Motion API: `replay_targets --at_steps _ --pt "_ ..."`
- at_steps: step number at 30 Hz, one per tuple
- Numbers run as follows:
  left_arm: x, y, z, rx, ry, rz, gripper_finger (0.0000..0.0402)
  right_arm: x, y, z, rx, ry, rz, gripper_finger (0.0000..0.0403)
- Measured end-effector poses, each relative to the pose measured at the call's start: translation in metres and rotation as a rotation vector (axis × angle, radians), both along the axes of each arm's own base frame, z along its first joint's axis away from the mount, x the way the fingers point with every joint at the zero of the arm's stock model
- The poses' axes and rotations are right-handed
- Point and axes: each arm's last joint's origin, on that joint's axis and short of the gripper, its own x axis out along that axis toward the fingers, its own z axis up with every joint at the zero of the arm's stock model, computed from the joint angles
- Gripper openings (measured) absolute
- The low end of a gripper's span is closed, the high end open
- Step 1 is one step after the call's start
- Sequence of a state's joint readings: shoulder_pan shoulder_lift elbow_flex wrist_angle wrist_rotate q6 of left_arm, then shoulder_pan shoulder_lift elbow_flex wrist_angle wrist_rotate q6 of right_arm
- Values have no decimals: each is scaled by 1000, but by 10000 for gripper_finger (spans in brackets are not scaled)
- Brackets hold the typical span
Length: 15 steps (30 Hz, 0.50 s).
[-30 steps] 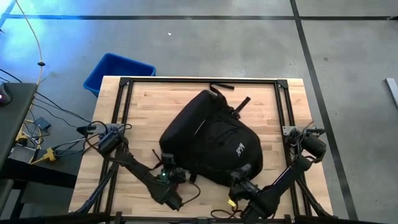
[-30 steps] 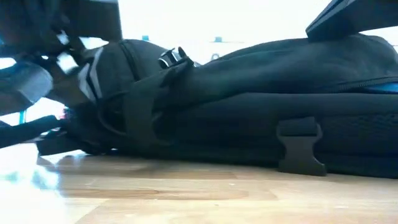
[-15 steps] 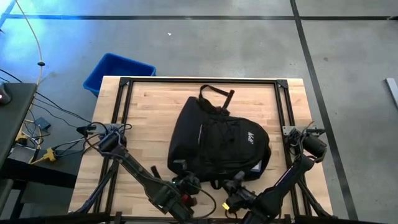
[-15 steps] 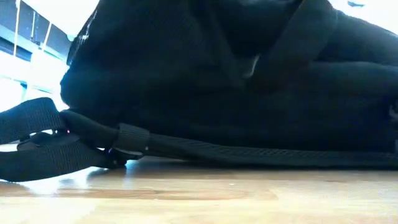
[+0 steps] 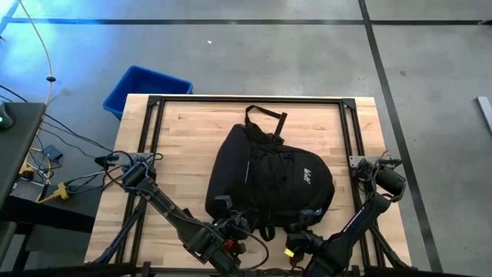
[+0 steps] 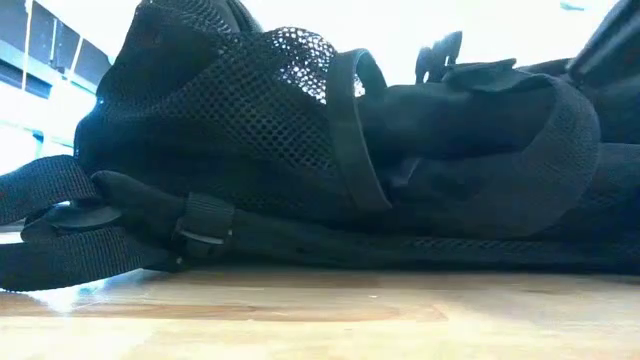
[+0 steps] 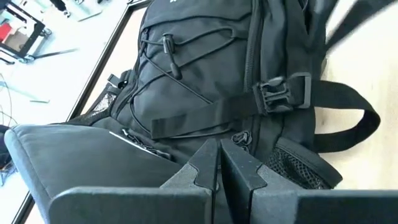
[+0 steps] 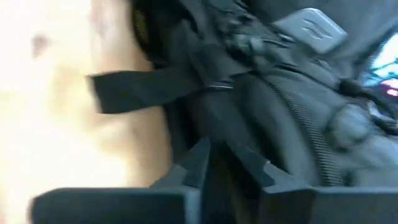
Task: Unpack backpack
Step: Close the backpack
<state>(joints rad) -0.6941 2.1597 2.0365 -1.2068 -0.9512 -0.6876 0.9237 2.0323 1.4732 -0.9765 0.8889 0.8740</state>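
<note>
**Black backpack lies flat at the table's centre, both arms at its near edge**

The backpack [image 5: 269,181] rests on the wooden table [image 5: 181,138], its loop handle toward the far side and its white logo facing up. The left gripper [image 7: 219,163], fingers pressed together and holding nothing, sits at the bag's near end beside a mesh pocket [image 6: 235,120]. The right gripper [image 8: 225,160] is just beside the same end, fingers slightly parted around a strap [image 8: 134,88]; whether it grips cannot be told. A blue bin [image 5: 146,88] stands on the floor beyond the table's far left corner.
</note>
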Motion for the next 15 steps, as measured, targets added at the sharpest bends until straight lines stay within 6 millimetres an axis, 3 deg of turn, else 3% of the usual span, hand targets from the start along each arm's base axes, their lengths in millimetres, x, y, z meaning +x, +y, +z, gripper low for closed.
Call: replay_targets --at_steps 4,8,15 --pt "0 -1 -1 -27 23 -9 0 8 4 -14 58 -44 59 103" --pt "-1 -3 -3 -86 104 -54 0 22 -11 -24 92 -44 17 150" --pt "9 -15 -26 -61 166 -289 12 46 -26 -26 109 -87 4 174"
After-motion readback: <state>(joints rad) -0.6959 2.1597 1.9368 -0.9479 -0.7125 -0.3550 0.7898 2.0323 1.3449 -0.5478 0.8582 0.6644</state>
